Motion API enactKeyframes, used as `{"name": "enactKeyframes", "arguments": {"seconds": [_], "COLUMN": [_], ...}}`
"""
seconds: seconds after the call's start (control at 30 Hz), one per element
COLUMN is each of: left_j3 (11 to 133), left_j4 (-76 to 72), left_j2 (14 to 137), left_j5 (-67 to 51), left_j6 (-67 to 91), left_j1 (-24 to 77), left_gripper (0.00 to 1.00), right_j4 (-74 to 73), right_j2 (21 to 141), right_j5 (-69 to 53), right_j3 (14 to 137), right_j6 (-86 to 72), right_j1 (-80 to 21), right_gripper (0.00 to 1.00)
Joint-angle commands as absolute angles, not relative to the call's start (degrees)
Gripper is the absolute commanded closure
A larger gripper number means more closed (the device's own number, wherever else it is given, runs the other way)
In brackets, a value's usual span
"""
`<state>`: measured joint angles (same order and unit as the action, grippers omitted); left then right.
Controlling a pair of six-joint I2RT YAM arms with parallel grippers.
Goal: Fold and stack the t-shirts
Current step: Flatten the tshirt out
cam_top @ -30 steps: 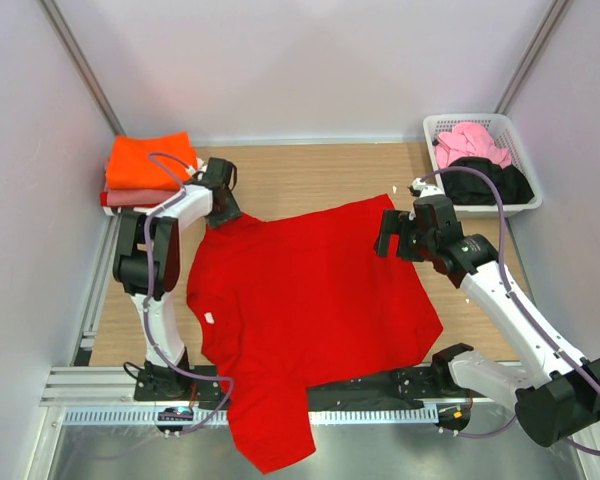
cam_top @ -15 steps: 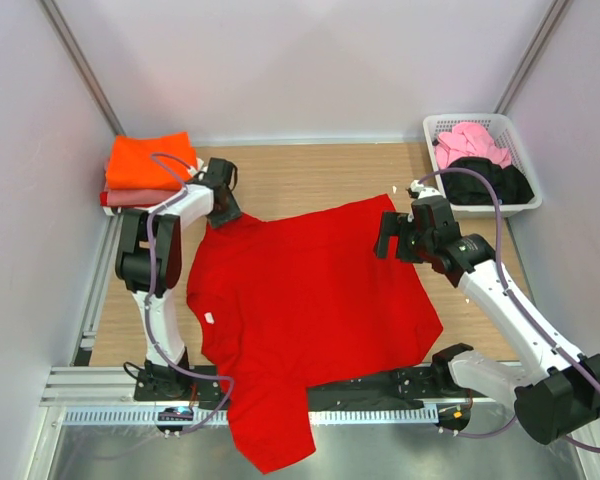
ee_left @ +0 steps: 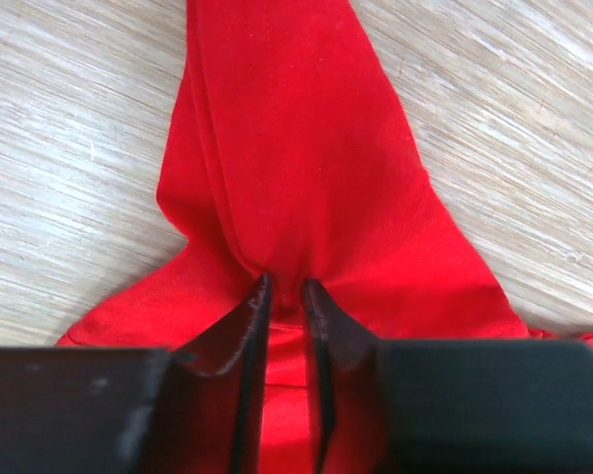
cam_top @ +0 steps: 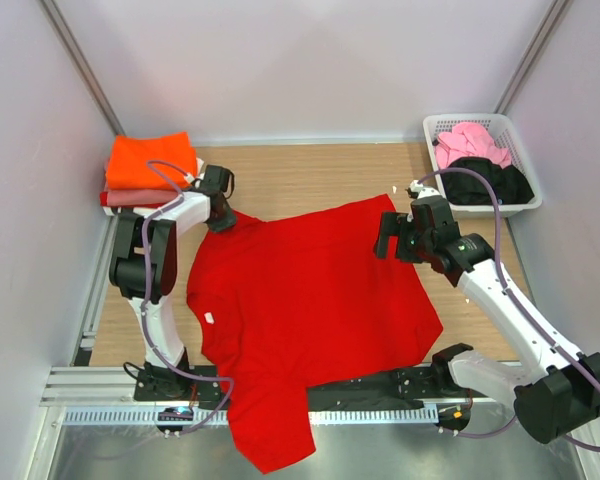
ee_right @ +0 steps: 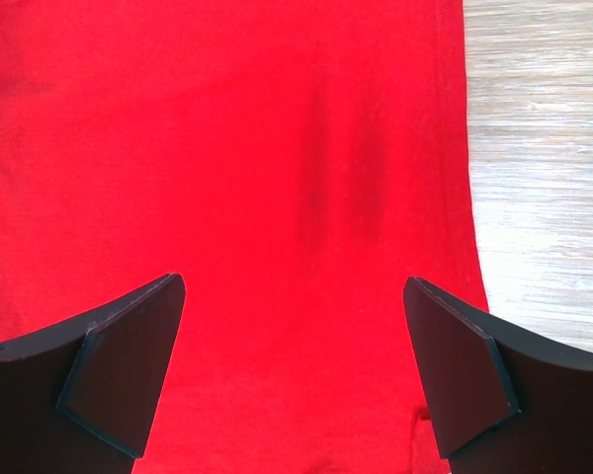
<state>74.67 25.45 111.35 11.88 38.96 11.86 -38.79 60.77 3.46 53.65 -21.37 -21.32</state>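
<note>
A bright red t-shirt [cam_top: 310, 300] lies spread across the wooden table, one part hanging over the near edge. My left gripper [cam_top: 223, 218] is shut on the shirt's far left corner; in the left wrist view the cloth [ee_left: 287, 158] bunches between the narrow jaws of that gripper [ee_left: 285, 288]. My right gripper [cam_top: 388, 238] is open and empty over the shirt's far right corner; its wrist view shows flat red cloth [ee_right: 277, 178] between the wide-apart fingers of the gripper [ee_right: 295, 296]. Folded orange [cam_top: 150, 158] and salmon-pink [cam_top: 138, 197] shirts are stacked at the far left.
A white slatted basket [cam_top: 435, 129] at the far right holds a pink shirt [cam_top: 470, 143] and a black shirt [cam_top: 490, 182]. White walls close in the table on three sides. A metal rail [cam_top: 100, 385] runs along the near edge.
My left gripper has shifted slightly and closed on the shirt's far left corner. The right arm has barely moved.
</note>
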Motion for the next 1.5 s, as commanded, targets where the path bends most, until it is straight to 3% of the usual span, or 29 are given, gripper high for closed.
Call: {"name": "enactKeyframes", "arguments": {"seconds": [0.0, 0.1, 0.6, 0.9, 1.23, 1.37, 1.4, 1.47], "left_j3": [74.44, 75.5, 82.26, 99.91, 135.13, 143.95, 146.58, 147.65], "left_j4": [24.52, 24.61, 30.85, 37.08, 47.02, 47.11, 47.28, 47.9], "left_j2": [111.97, 112.06, 106.44, 116.86, 141.03, 147.72, 148.35, 147.32], "left_j5": [10.2, 9.76, 12.04, 12.04, 7.48, 2.91, 0.38, -1.41], "left_j6": [39.73, 39.64, 36.83, 36.04, 35.42, 34.98, 34.81, 34.19], "left_j1": [11.78, 11.69, 11.69, 11.69, 11.78, 11.6, 11.69, 11.78], "left_gripper": [0.81, 0.99, 1.0, 1.0, 1.0, 0.79, 0.61, 0.37], "right_j4": [-36.91, -37.0, -36.83, -36.65, -36.83, -36.56, -36.48, -36.56], "right_j2": [60.47, 60.38, 60.38, 60.29, 60.38, 60.91, 61.17, 61.96], "right_j5": [3.78, 3.96, 4.13, 3.78, 3.96, 3.87, 3.87, 3.69], "right_j3": [53.61, 53.53, 53.44, 53.26, 53.09, 53.17, 53.26, 53.7], "right_j6": [-21.01, -21.09, -21.09, -21.09, -21.01, -21.01, -21.01, -21.09], "right_j1": [-21.71, -21.8, -21.71, -21.71, -21.8, -21.88, -21.88, -21.88], "right_gripper": [0.01, 0.01, 0.01, 0.01, 0.01, 0.01, 0.01, 0.01]}}
